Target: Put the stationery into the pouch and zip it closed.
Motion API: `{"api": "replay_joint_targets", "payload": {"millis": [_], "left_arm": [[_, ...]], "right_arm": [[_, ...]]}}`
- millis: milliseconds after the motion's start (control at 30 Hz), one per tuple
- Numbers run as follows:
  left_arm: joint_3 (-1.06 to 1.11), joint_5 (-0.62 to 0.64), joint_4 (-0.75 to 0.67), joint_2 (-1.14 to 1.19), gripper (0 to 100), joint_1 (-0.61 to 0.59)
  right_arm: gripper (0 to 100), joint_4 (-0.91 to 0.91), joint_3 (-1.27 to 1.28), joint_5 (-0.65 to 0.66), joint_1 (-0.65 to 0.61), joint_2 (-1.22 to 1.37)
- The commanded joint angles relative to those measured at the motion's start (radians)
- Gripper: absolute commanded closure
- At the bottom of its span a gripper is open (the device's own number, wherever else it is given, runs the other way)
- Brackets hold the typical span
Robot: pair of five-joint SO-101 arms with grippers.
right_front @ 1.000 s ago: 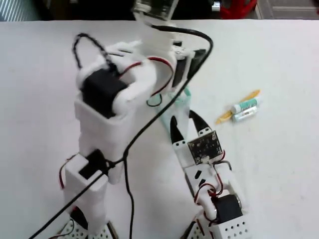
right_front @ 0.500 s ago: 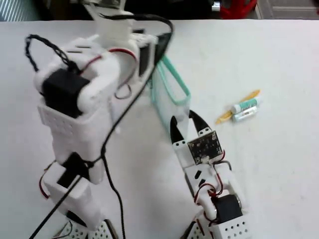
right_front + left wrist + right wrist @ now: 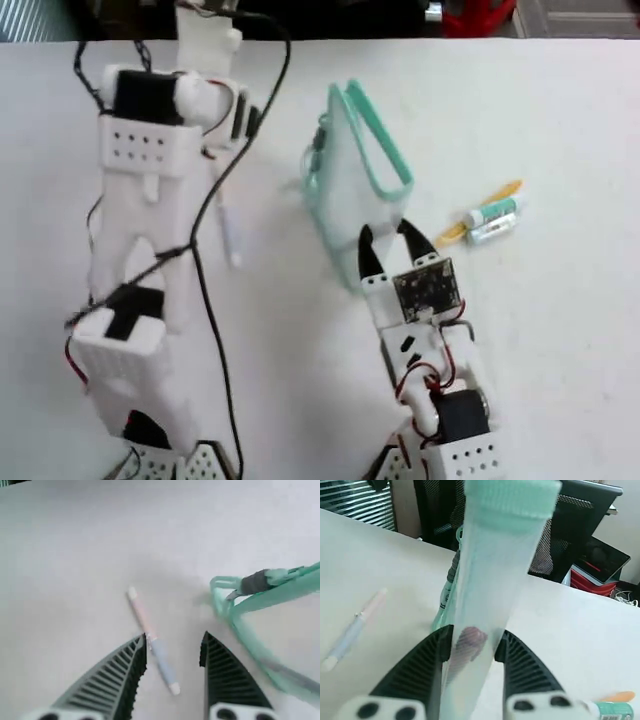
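Observation:
A translucent pouch (image 3: pixel 352 170) with teal trim stands on edge mid-table. My right gripper (image 3: pixel 388 236) is shut on its near end, with the fabric pinched between the fingers (image 3: pixel 425 662). A dark red item shows inside the pouch (image 3: pixel 470 639). A thin pen (image 3: pixel 228 232) lies flat on the table left of the pouch. My left gripper (image 3: pixel 172 642) hangs open just above the pen (image 3: pixel 150 637), one finger on each side, touching nothing. The pouch's zipper end (image 3: pixel 255 582) lies beside it.
A green-capped glue stick (image 3: pixel 492 211), a white tube (image 3: pixel 493 229) and an orange stick (image 3: pixel 478 215) lie together right of the pouch. The left arm's white body (image 3: pixel 140 250) covers the table's left side. Chairs stand beyond the far edge (image 3: pixel 580 535).
The left arm swung left, away from over the pouch, uncovering it. The pen now shows lying on the table. The right gripper and pouch shifted slightly right.

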Motion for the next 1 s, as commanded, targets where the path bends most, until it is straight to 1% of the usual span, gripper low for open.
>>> {"api": "replay_joint_targets", "payload": {"millis": [0, 167, 267, 367, 500, 633, 833, 900, 967], "left_arm": [[0.175, 0.003, -0.18, 0.074, 82, -0.022], [0.316, 0.173, -0.331, 0.157, 81, -0.071], [0.35, 0.224, -0.402, 0.189, 81, -0.107], [0.371, 0.233, -0.445, 0.242, 81, -0.11], [0.376, 0.233, -0.457, 0.337, 81, -0.094], [0.373, 0.235, -0.512, 0.418, 82, -0.124], [0.373, 0.235, -0.523, 0.417, 82, -0.131], [0.376, 0.233, -0.525, 0.418, 84, -0.136], [0.381, 0.227, -0.528, 0.42, 89, -0.137]], "right_arm": [[97.9, -0.008, -0.011, 0.002, 0.027, 0.012], [97.9, -0.008, -0.009, 0.002, 0.018, 0.012], [97.9, -0.001, -0.008, 0.005, -0.007, 0.012], [97.9, -0.001, -0.008, 0.008, -0.015, 0.012], [97.9, -0.002, -0.008, 0.009, -0.012, 0.012], [97.9, -0.001, -0.008, 0.009, -0.013, 0.012], [97.9, -0.001, -0.008, 0.009, -0.012, 0.012], [97.9, -0.001, -0.008, 0.009, -0.01, 0.012], [97.9, -0.001, -0.008, 0.009, -0.01, 0.012]]}}
